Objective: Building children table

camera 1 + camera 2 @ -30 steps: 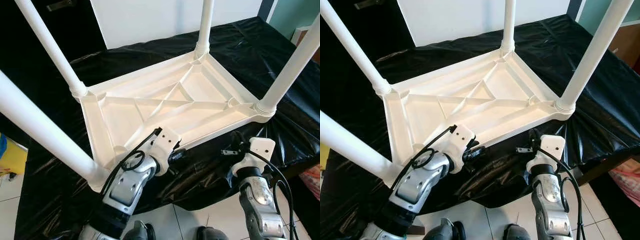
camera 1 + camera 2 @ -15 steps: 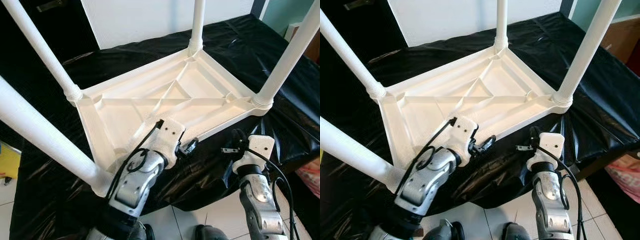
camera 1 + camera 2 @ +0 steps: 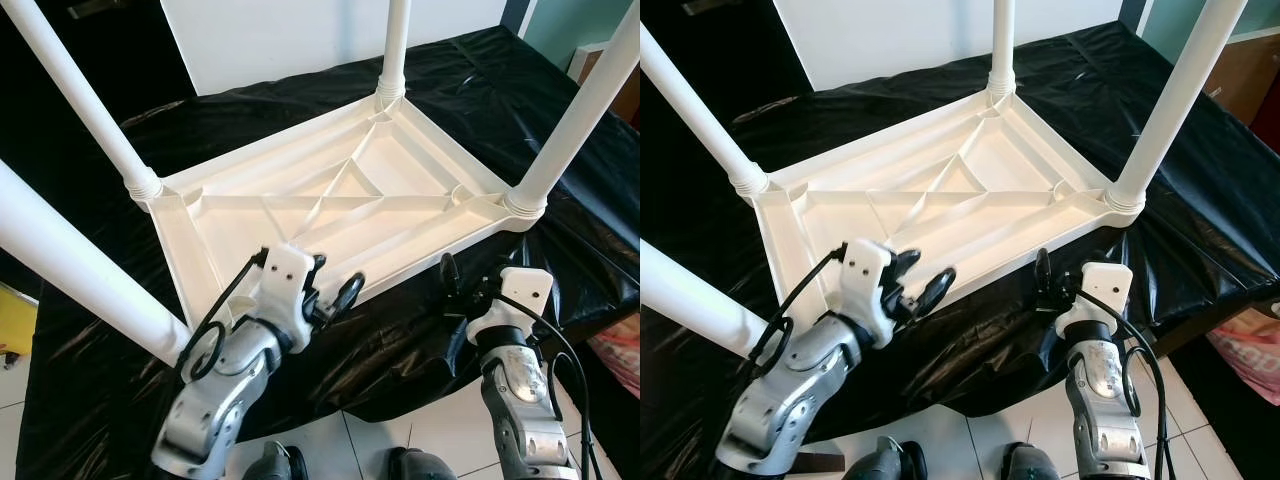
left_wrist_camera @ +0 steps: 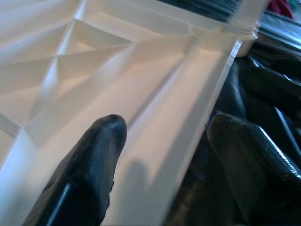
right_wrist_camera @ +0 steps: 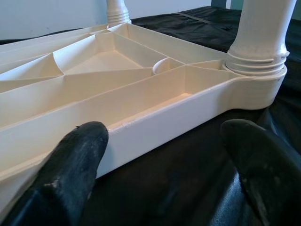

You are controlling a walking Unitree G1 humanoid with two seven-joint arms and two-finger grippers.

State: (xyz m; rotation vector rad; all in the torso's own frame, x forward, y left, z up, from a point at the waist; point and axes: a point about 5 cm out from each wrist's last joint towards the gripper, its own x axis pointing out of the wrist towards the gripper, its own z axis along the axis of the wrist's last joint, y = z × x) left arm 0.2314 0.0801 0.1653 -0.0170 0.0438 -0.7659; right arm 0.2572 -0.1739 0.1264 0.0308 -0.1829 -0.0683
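Observation:
A white plastic children's table (image 3: 400,180) lies upside down on a black sheet (image 3: 500,90), its ribbed underside facing up. Its legs stand upward: one at the front left (image 3: 70,260), one at the front right (image 3: 575,110), two at the back. My left gripper (image 3: 923,275) is open at the near rim; in the left wrist view one finger (image 4: 99,150) lies over the inside and the other (image 4: 244,160) outside the rim. My right gripper (image 5: 164,155) is open just in front of the same rim (image 5: 155,127), near the front right leg socket (image 5: 256,70), holding nothing.
The black sheet hangs over the front edge above a tiled floor (image 3: 340,450). A white panel (image 3: 280,40) stands behind the table. A yellow object (image 3: 15,320) sits at the far left, something pink (image 3: 620,360) at the far right.
My left arm has risen and turned, bringing its open fingers onto the near rim. The right gripper has barely moved. The camera has shifted slightly.

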